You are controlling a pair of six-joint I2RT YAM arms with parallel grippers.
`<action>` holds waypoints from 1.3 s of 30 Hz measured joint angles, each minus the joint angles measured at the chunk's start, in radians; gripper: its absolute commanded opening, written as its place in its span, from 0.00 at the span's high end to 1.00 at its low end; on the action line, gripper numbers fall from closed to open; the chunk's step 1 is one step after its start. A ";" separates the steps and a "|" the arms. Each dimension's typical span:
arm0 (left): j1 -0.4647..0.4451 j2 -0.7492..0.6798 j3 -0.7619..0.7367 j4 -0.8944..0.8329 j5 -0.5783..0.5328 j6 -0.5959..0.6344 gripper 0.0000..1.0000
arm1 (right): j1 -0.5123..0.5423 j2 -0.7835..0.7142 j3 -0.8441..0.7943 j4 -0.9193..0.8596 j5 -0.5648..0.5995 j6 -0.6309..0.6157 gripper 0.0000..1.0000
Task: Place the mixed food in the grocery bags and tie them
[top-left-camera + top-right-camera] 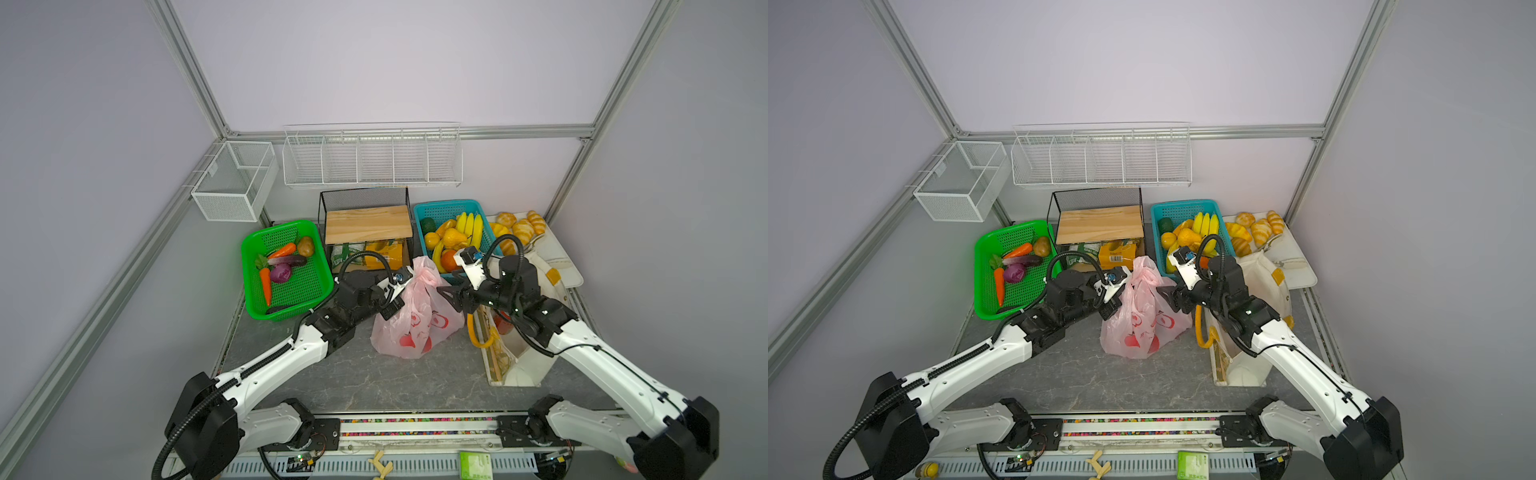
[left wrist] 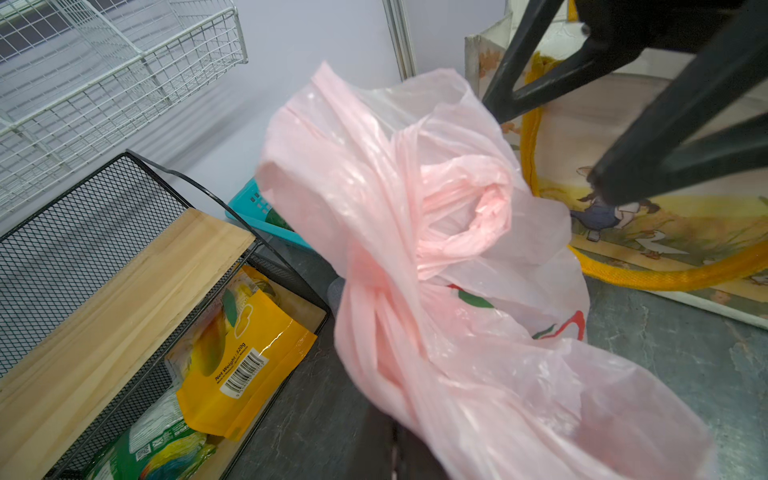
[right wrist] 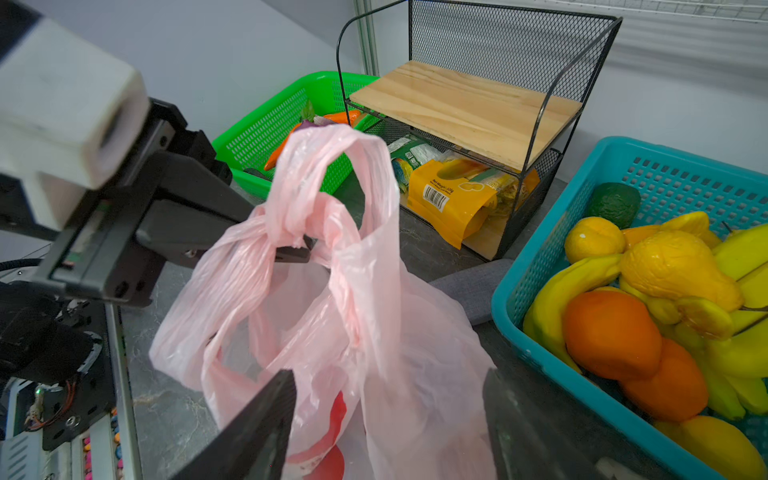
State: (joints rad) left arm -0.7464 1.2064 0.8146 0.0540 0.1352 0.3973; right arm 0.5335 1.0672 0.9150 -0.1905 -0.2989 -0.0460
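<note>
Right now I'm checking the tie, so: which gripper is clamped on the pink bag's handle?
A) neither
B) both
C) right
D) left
D: the left gripper pinches the twisted handle of the pink bag; the right gripper has its jaws open.

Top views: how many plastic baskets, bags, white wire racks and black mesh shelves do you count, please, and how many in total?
Plastic baskets: 2, the green basket and the teal basket
Bags: 2, the pink plastic bag and the canvas tote
White wire racks: 2, the small rack and the long rack
Black mesh shelf: 1
Total: 7
</note>
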 measured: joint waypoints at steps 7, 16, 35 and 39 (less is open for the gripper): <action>0.000 0.000 0.000 0.002 0.004 -0.001 1.00 | 0.008 -0.024 -0.038 -0.011 -0.113 0.048 0.53; 0.000 0.000 -0.001 0.019 0.016 -0.001 1.00 | 0.057 0.085 -0.081 0.098 -0.123 0.172 0.55; 0.000 0.000 -0.002 0.023 0.025 -0.001 1.00 | 0.058 0.145 -0.085 0.309 -0.023 0.285 0.61; 0.000 0.000 -0.003 0.023 0.027 -0.001 1.00 | 0.058 0.145 -0.085 0.308 -0.023 0.268 0.79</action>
State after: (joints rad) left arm -0.7464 1.2064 0.8116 0.0772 0.1619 0.3965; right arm 0.5919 1.2121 0.8299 0.1177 -0.3218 0.2222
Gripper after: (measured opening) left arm 0.047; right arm 0.280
